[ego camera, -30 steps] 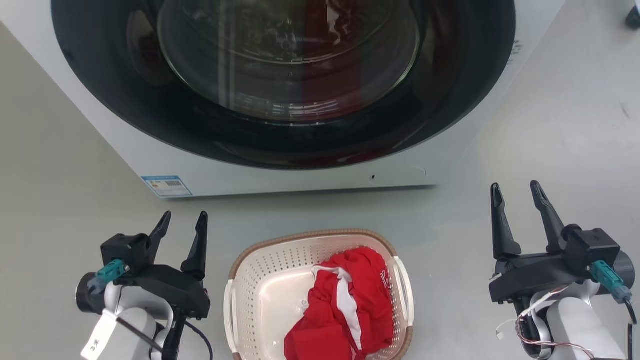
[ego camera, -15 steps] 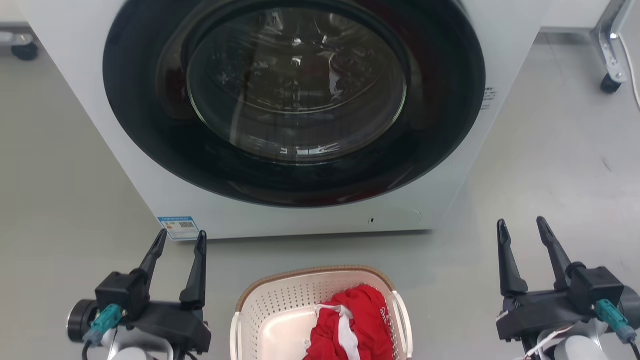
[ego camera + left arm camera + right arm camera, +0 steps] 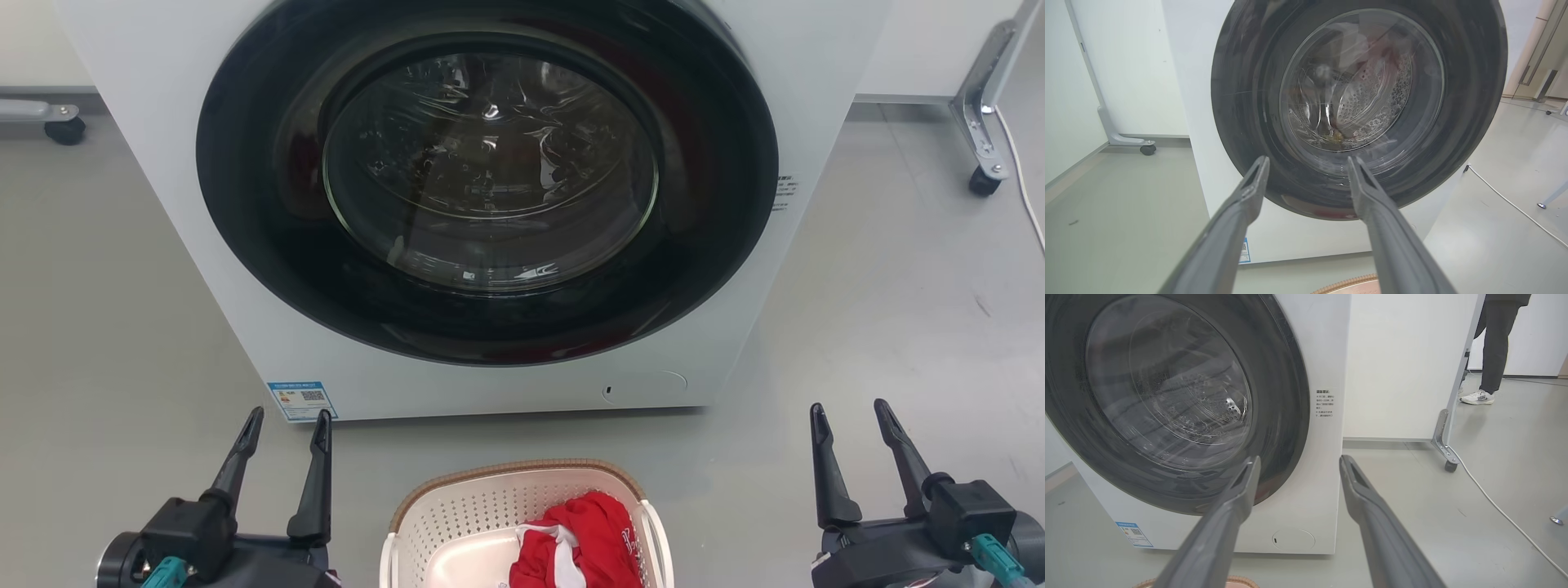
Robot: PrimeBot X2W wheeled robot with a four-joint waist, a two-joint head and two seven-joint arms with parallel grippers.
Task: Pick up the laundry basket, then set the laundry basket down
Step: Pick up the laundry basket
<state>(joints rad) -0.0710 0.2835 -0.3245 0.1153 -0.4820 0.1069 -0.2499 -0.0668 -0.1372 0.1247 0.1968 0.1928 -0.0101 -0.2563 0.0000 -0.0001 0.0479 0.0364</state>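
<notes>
The laundry basket (image 3: 457,510) stands on the grey floor at the bottom middle of the head view, cream with a brown woven rim, cut off by the frame edge. A red and white garment (image 3: 584,539) lies in its right half. A sliver of its brown rim (image 3: 1347,283) peeks in at the bottom of the left wrist view, and the rim (image 3: 1241,581) also shows low in the right wrist view. My left gripper (image 3: 287,418) hovers open to the basket's left, holding nothing. My right gripper (image 3: 849,408) is open and empty well to the basket's right.
A white washing machine (image 3: 490,204) with a round dark glass door, shut, stands just behind the basket. Wheeled panel feet (image 3: 984,175) sit at the back right, another caster (image 3: 64,129) at the back left. A white cable (image 3: 1502,512) runs across the floor. A person's legs (image 3: 1492,351) stand far right.
The head camera has tilted up: the washer door and back floor now show more and the basket has slid to the bottom edge. Both grippers stay open beside the basket.
</notes>
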